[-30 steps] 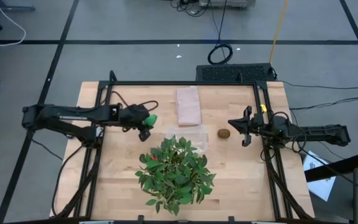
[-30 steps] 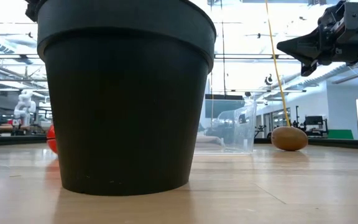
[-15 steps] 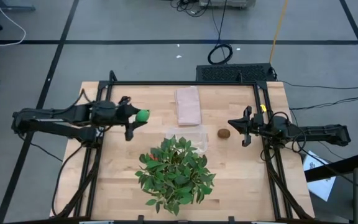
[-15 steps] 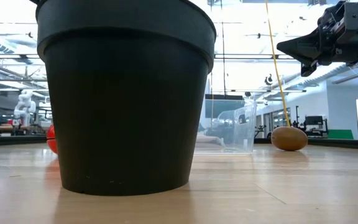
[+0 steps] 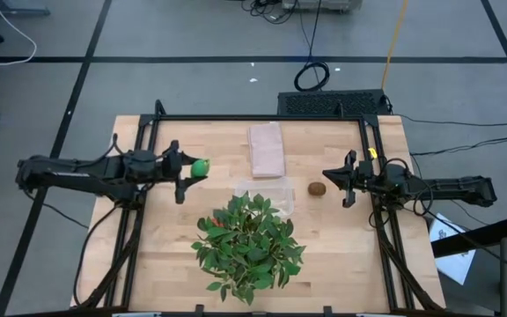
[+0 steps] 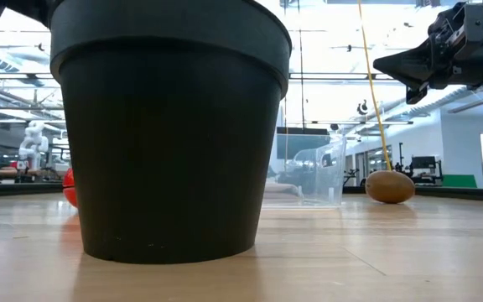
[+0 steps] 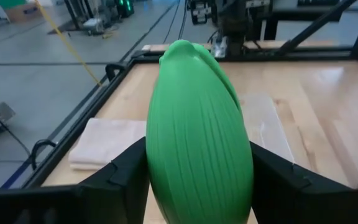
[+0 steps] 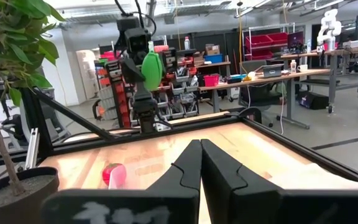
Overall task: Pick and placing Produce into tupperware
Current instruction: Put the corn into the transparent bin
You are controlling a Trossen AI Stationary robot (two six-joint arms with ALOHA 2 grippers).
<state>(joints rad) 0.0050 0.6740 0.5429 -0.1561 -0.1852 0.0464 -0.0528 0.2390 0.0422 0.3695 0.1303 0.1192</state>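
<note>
My left gripper (image 5: 192, 170) is shut on the bright green oval (image 5: 201, 165) above the table's left half; the oval also shows in the left wrist view (image 7: 197, 137) and the right wrist view (image 8: 151, 70). The brown kiwi-like ball (image 5: 318, 187) rests on the table right of the clear tupperware (image 5: 268, 192). The small red piece (image 6: 70, 186) lies on the table behind the pot and also shows in the right wrist view (image 8: 112, 173). My right gripper (image 5: 345, 183) is shut and empty, in the air just right of the kiwi. My left gripper pinches the green oval by its two long sides (image 7: 157, 168) between its two fingers (image 7: 120, 177). The fingers come level from the table's left side. The oval is lifted clear of the table and sticks out past the fingertips, standing roughly upright.
A big leafy plant (image 5: 249, 242) in a black pot (image 6: 170, 126) stands at the table's near middle, just near of the tupperware. A pinkish-beige folded cloth (image 5: 267, 148) lies at the far middle. A black frame (image 5: 262, 118) runs round the table.
My left gripper has risen, with little move sideways, still holding the green oval clear of the table. My right gripper has kept still.
</note>
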